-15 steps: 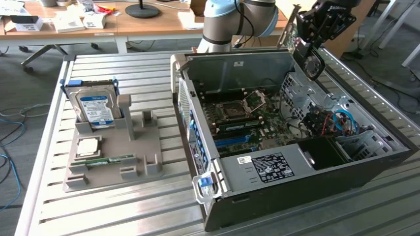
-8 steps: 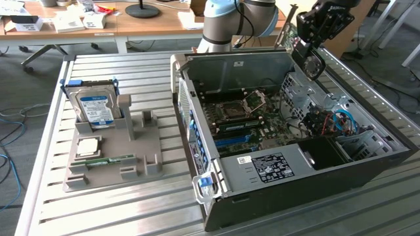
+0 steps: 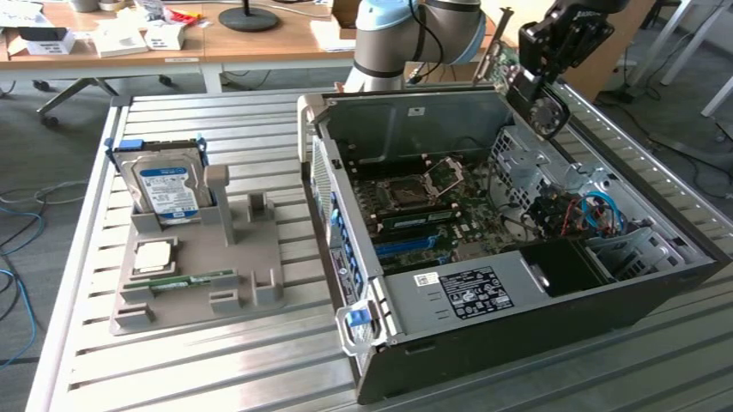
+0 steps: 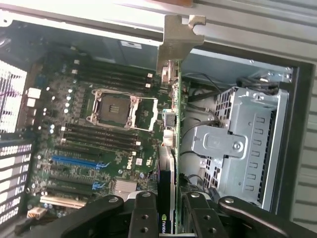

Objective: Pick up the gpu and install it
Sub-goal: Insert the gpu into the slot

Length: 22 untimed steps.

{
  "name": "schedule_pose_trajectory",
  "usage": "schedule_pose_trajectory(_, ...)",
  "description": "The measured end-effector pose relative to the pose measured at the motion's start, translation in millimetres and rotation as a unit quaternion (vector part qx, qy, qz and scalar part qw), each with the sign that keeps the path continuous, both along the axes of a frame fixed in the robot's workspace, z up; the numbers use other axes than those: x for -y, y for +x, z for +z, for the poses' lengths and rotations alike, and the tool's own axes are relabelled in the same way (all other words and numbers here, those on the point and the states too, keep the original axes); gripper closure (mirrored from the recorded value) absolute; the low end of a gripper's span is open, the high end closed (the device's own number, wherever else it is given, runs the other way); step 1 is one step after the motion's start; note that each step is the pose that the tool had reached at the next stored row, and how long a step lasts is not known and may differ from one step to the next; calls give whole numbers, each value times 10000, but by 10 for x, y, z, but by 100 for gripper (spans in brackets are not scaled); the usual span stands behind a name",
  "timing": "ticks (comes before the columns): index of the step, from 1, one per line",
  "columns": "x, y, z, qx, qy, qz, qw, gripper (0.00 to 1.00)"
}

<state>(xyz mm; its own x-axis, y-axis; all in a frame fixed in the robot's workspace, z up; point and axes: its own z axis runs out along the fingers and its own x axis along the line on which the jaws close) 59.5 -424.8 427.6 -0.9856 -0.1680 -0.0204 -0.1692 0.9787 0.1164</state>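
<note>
A big metal table (image 3: 229,360) with long slats holds everything; on it lies a big dark computer case (image 3: 596,300) with its side off, so you can see inside. The robot arm (image 3: 396,34) stands behind the case; it reaches over toward the exterior view's right. Inside the case sits a wide green board (image 4: 74,124); beside it is a silver metal cage (image 4: 247,144) full of little holes. On the exterior view's left, apart from the case, is a gray holder (image 3: 195,257); a silver hard drive (image 3: 166,189) with a blue label stands up in it.

The gripper (image 4: 168,198) hangs above the open case; its black fingers (image 4: 143,213) are squeezed onto the gpu (image 4: 167,183), one on each side. The gpu is up in the air, not in any slot; we see it by its thin edge, and it hangs over the spot where the green board meets the silver cage. Its shiny metal end piece (image 4: 177,37) sticks out far from the fingers.

On the green board is a square chip socket (image 4: 115,110); a long blue slot (image 4: 74,161) lies near it. A square chip (image 3: 154,256) and a small green memory stick (image 3: 189,281) rest in the gray holder.
</note>
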Motion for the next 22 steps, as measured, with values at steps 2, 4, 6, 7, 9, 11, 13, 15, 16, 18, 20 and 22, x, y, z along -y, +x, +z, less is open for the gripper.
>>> schedule_pose_trajectory(2,0,-1,-1,0,0,132,9999,74)
schedule_pose_trajectory(4,0,-2,-1,0,0,256,9997,74)
schedule_pose_trajectory(6,0,-2,-1,0,0,383,9993,74)
schedule_pose_trajectory(7,0,-3,-2,0,0,447,9990,74)
schedule_pose_trajectory(9,0,-3,-2,0,0,583,9983,74)
schedule_pose_trajectory(11,0,-4,-2,0,0,713,9975,74)
schedule_pose_trajectory(13,0,-4,-3,0,0,845,9964,74)
schedule_pose_trajectory(15,0,-4,-3,0,1,983,9952,74)
schedule_pose_trajectory(16,0,-4,-4,0,1,1052,9944,74)
schedule_pose_trajectory(18,0,-4,-4,0,1,1191,9929,74)
schedule_pose_trajectory(20,0,-4,-5,0,1,1331,9911,74)
schedule_pose_trajectory(22,0,-4,-5,0,1,1476,9890,74)
